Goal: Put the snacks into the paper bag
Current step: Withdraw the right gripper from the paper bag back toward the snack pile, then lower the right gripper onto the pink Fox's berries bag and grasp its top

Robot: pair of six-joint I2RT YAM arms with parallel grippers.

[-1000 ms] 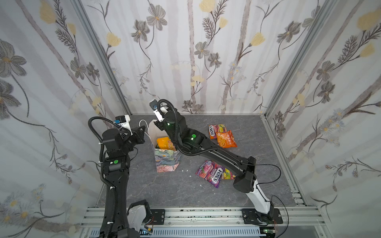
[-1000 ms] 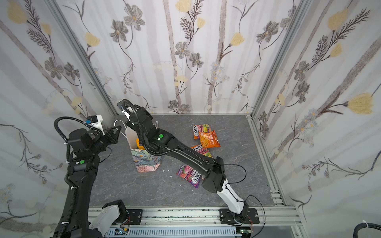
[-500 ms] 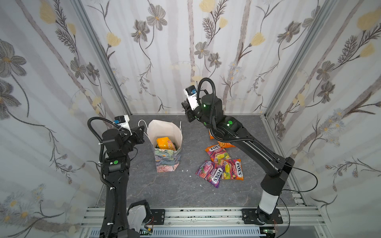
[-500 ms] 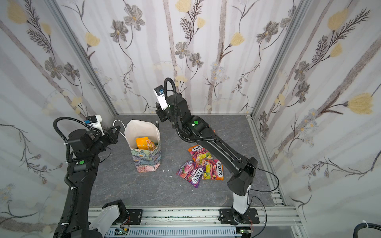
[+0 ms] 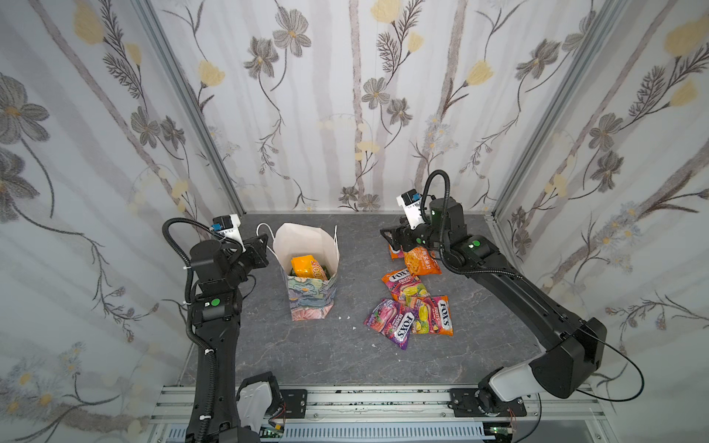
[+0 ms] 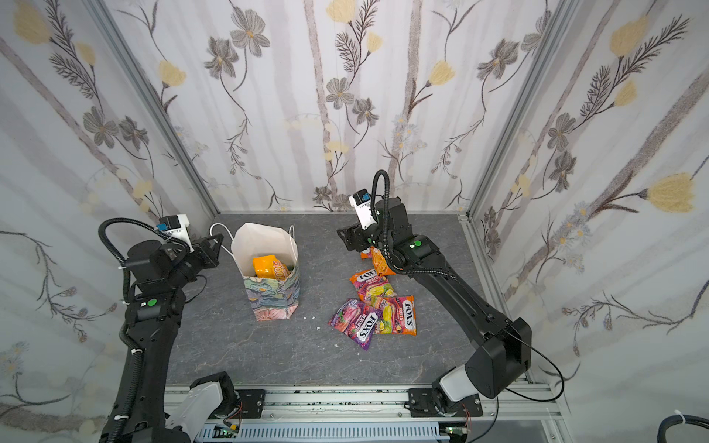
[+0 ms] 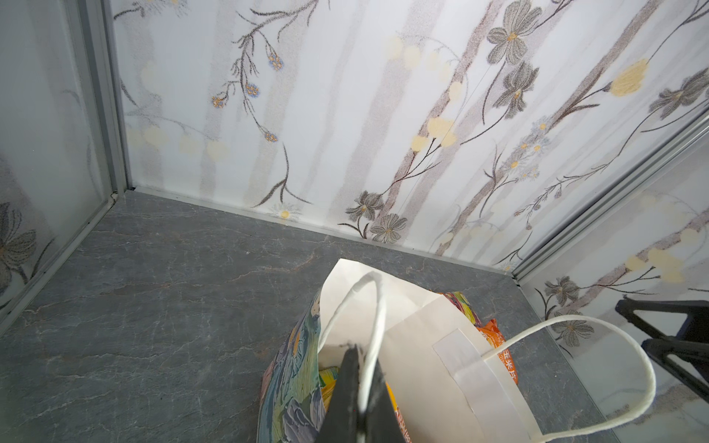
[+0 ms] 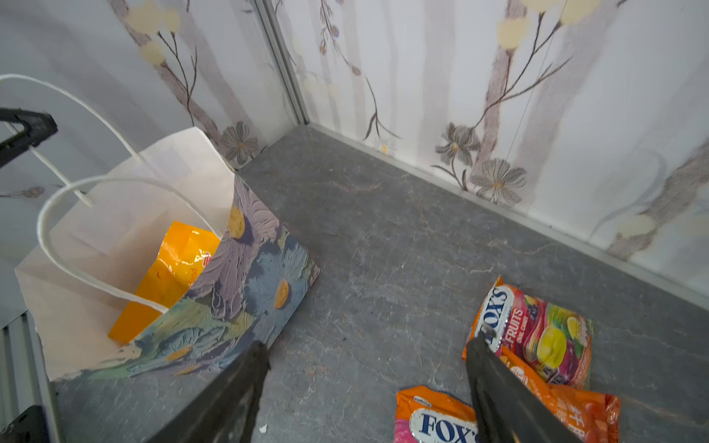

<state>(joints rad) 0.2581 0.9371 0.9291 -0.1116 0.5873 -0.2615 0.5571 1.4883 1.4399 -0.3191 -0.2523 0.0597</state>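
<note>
Your right gripper [image 8: 368, 347] has its jaws wide apart and holds nothing; it hangs over the far end of the snack pile. In the right wrist view, the orange FOX'S candy pouch [image 8: 433, 416] lies on the grey stone-pattern table [image 8: 383, 249]. It is not in the middle of the gap but close to one finger [image 8: 495, 379]. The plain orange pouch with Chinese letters [image 8: 575, 410] is partly covered by that same finger. So I judge that you must shift the gripper sideways toward these pouches before you go down. How the long axis of the FOX'S pouch runs I cannot tell, because the arm hides most of it in both top views. The other glossy pouches [image 5: 412, 310] lie nearer to the arm's base.

The upright paper gift bag with painted flowers [image 5: 311, 297] stands well apart, on the left arm's side, with a yellow-orange pack [image 5: 305, 266] already inside. Your left gripper [image 7: 360, 368] has the jaws together on the bag's white cord handle [image 7: 379, 307], so the right arm is the free and nearer one.
</note>
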